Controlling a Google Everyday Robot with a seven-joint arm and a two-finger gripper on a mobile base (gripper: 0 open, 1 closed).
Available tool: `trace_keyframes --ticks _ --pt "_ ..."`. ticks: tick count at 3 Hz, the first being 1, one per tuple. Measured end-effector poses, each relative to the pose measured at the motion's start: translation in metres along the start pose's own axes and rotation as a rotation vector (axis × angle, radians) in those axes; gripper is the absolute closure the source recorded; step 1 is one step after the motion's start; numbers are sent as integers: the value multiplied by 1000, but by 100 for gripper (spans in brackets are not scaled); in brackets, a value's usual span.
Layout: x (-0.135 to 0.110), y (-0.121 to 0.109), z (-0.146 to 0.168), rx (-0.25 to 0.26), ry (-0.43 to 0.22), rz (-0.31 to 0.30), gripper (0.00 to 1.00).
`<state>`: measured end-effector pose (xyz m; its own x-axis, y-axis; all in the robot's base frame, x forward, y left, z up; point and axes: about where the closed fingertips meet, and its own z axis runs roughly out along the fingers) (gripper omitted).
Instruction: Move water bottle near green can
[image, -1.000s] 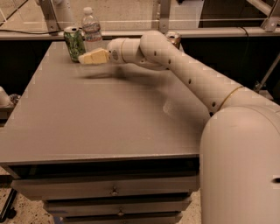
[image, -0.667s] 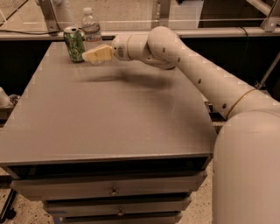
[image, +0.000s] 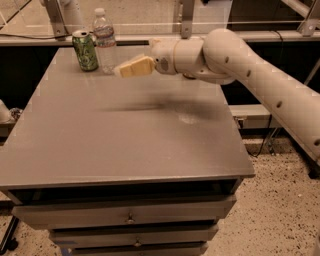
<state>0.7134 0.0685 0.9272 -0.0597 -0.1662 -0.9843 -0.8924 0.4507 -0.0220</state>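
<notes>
The water bottle (image: 104, 41), clear ribbed plastic with a white cap, stands upright at the far left of the grey table (image: 125, 145). The green can (image: 85, 50) stands just left of it, almost touching. My gripper (image: 131, 67) hangs over the table a short way right of the bottle, pointing left towards it and not touching it. It holds nothing that I can see. The white arm (image: 235, 60) reaches in from the right.
The table has drawers (image: 130, 217) along its front. A metal rail with posts (image: 187, 20) runs behind the far edge. Speckled floor (image: 280, 200) lies to the right of the table.
My gripper has drawn back to the right, away from the bottle it was right beside. The bottle and the can have stayed in place.
</notes>
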Motion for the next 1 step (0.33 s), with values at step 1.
trace_keyframes --ticks 1 --pt "12 15 -68 79 59 2 0"
